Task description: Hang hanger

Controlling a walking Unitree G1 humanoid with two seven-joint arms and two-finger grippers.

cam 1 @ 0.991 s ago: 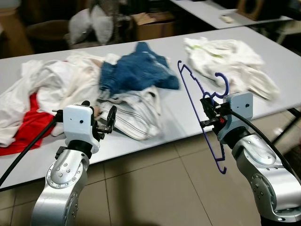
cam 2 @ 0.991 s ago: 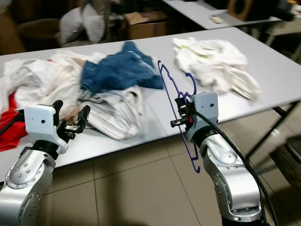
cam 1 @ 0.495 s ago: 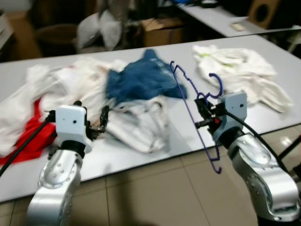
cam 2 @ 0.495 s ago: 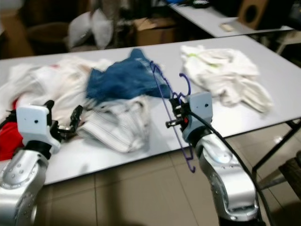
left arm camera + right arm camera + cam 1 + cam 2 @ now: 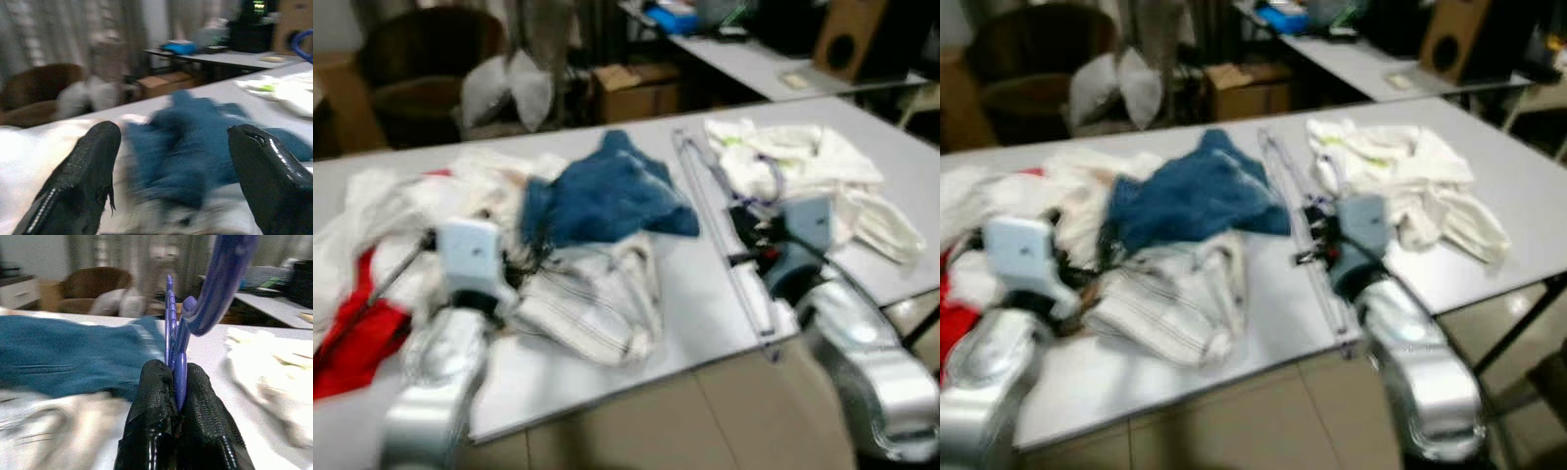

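Note:
A thin purple plastic hanger (image 5: 177, 340) stands on edge over the grey table (image 5: 705, 313), pinched near its hook by my right gripper (image 5: 175, 377), which is shut on it. In the head views the hanger (image 5: 720, 240) is a blurred streak running from the blue garment toward the table's front edge. My left gripper (image 5: 171, 161) is open with nothing between its fingers, held above the striped white cloth (image 5: 597, 313), facing the blue denim garment (image 5: 607, 196).
White and red clothes (image 5: 372, 255) are heaped at the table's left, a white garment (image 5: 803, 166) lies at the right. Behind the table are a brown chair (image 5: 421, 59), cardboard boxes (image 5: 636, 88) and another table (image 5: 754, 69). Tiled floor lies below the front edge.
The camera has lifted and moved, blurring the whole scene. The table now sits lower in the picture. My right gripper still holds the hanger; my left gripper stays open.

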